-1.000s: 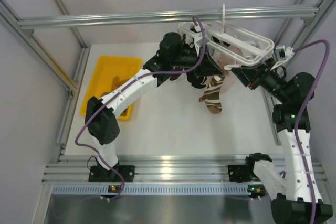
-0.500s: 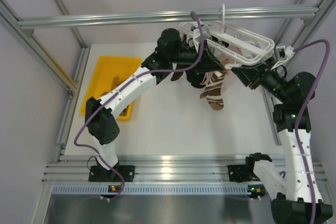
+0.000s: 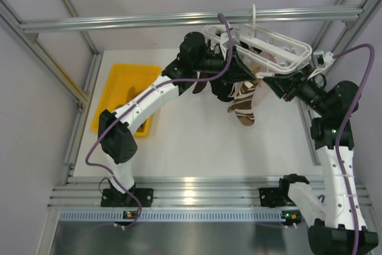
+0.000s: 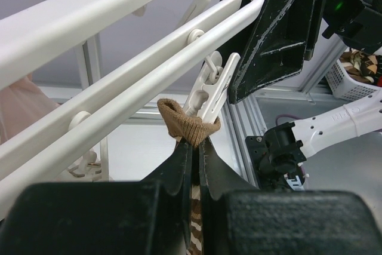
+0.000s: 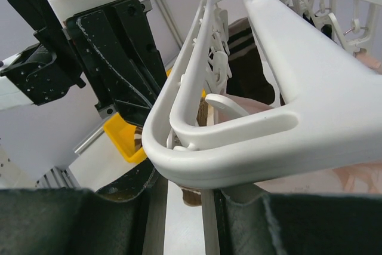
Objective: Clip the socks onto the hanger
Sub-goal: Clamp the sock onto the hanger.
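Observation:
The white hanger (image 3: 271, 45) hangs by its hook from the aluminium bar. A brown sock with cream stripes (image 3: 243, 107) dangles under it. My left gripper (image 3: 240, 86) is shut on that sock's cuff (image 4: 190, 125), its tips (image 4: 194, 143) just below a small white clip (image 4: 210, 89) on the hanger's rail (image 4: 119, 58). My right gripper (image 3: 271, 83) is shut on that clip by the hanger's rounded corner (image 5: 221, 153), with one finger on each side (image 5: 179, 190). A pale pink sock (image 3: 267, 61) and a dark sock (image 3: 200, 83) hang from the frame.
A yellow tray (image 3: 122, 79) sits on the table at the left, with something dark in its near end. The long aluminium bar (image 3: 119, 22) crosses above the back of the table. A white basket (image 4: 352, 79) shows at the right of the left wrist view.
My left gripper has lifted the striped sock slightly up, closer to the hanger's clip. The right gripper has kept its hold on the clip.

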`<action>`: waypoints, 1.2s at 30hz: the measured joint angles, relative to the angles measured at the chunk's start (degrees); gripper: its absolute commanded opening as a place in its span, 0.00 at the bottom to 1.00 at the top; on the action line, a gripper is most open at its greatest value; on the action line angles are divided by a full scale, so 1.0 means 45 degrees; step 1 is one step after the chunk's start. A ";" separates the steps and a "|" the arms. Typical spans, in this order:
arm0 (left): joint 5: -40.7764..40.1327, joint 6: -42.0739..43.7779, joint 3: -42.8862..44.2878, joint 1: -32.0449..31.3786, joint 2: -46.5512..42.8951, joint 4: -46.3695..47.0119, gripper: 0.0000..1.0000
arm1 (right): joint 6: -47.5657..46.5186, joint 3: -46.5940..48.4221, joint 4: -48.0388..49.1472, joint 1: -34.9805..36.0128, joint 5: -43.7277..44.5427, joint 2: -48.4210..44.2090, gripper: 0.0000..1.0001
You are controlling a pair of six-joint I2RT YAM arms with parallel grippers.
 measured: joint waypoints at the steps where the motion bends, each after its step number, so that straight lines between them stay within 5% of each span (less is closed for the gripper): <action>1: 0.0000 0.0000 0.0000 -0.0005 0.0000 -0.0005 0.00 | -0.0005 0.0039 -0.0063 0.0000 -0.0015 0.0019 0.00; 8: 0.0010 0.0005 0.0131 -0.0024 0.0010 0.0000 0.00 | -0.0136 0.0253 -0.0223 0.0000 -0.0083 0.0102 0.01; 12: 0.0010 0.0005 0.0189 -0.0029 0.0058 0.0000 0.00 | -0.0131 0.0253 -0.0228 0.0000 -0.0078 0.0107 0.29; 19: 0.0053 0.0000 0.0219 -0.0189 0.0087 0.0160 0.00 | -0.0087 0.0253 -0.0607 -0.0005 -0.0126 0.0141 0.51; 36: -0.0024 0.0034 0.0185 -0.0330 0.0087 0.0301 0.00 | 0.0000 0.0515 -0.1617 -0.0126 -0.0136 -0.0301 0.65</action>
